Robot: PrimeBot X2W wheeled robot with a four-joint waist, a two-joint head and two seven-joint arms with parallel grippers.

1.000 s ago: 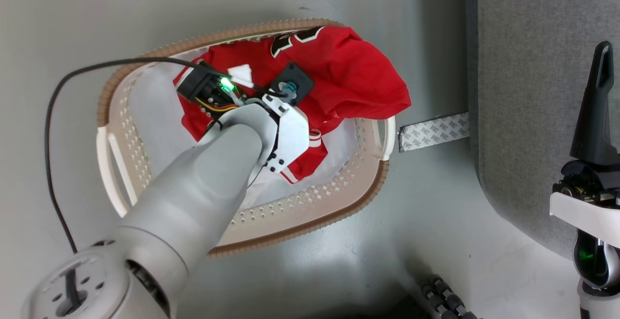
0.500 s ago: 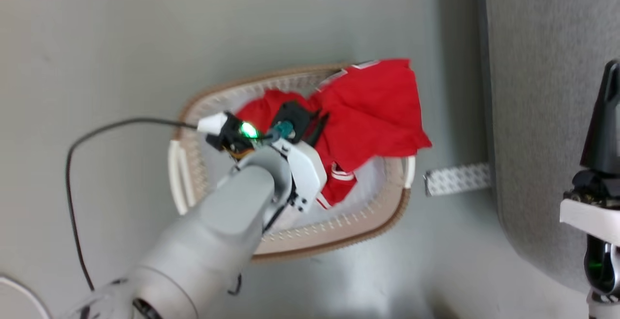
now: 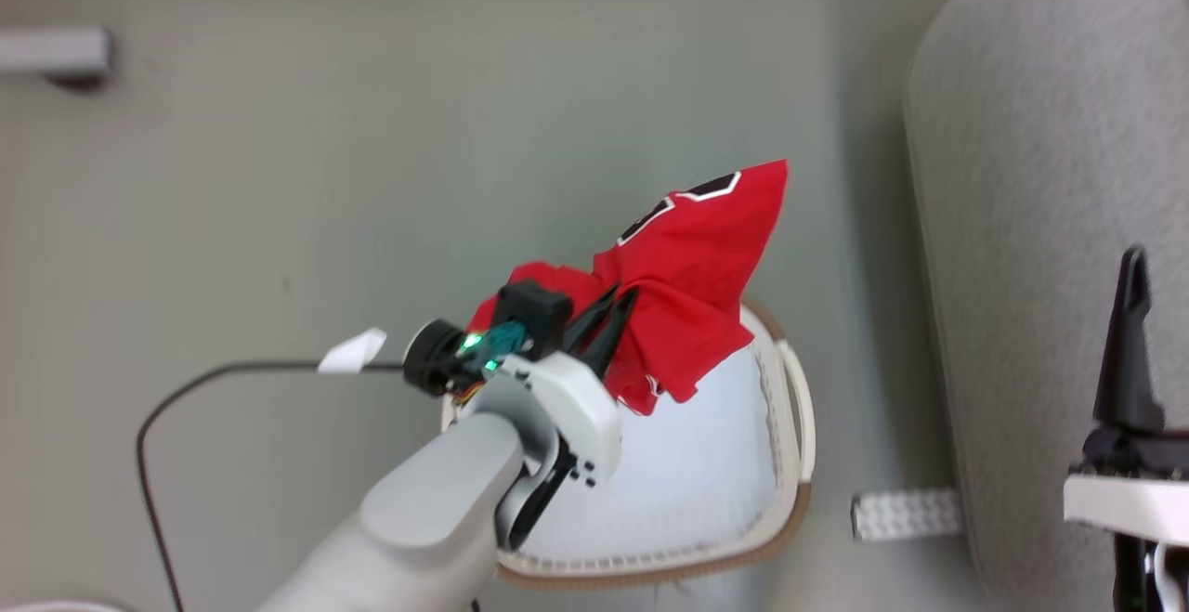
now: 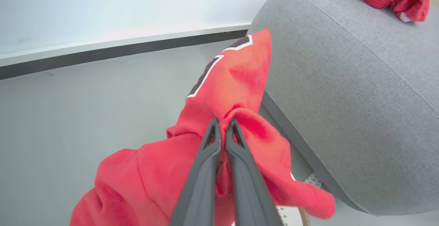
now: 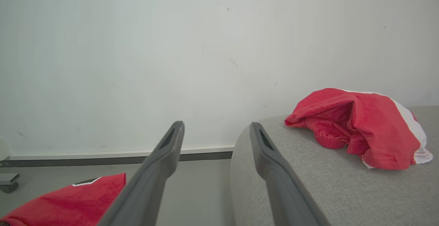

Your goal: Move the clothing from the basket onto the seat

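Left claw [image 4: 223, 123] is pinched on a red jersey [image 4: 233, 78], dangling it above the laundry basket [image 3: 734, 473] beside the sofa [image 4: 343, 99]. Right claw [image 5: 216, 125] is spread. Another jersey [image 5: 360, 130] already lies on the sofa; basket looks empty.

Sports a smooth pale-grey tubular forearm [image 3: 418, 510], a white wrist bracket [image 3: 581, 417] dotted with dark screws [image 3: 585, 473], a thin black cable [image 3: 279, 368], long charcoal fingers [image 4: 202, 171].

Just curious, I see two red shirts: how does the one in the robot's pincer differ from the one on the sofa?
The held jersey hangs pinched in the left gripper above the basket; the sofa jersey lies bunched on the seat, untouched. The held jersey shows a black number mark; the sofa jersey a white panel. Both are bright red.
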